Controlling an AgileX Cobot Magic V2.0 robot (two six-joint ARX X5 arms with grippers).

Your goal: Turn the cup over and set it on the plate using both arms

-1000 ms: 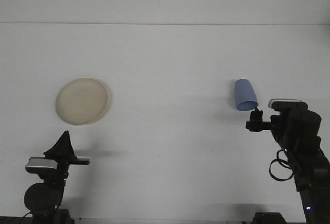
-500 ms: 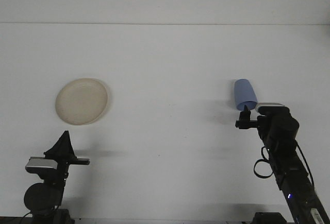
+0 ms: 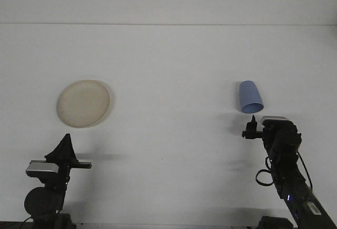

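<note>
One blue cup (image 3: 250,97) on its side, mouth toward the right gripper (image 3: 251,127), fingers' state unclear.

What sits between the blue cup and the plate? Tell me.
Nothing: in the front view the white table is bare between the blue cup and the plate.

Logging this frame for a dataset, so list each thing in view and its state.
blue cup: on its side on the table, untouched.
plate: flat on the table, empty.
right pincer: just short of the cup, holding nothing.
left pincer: near the plate's front, holding nothing.
</note>
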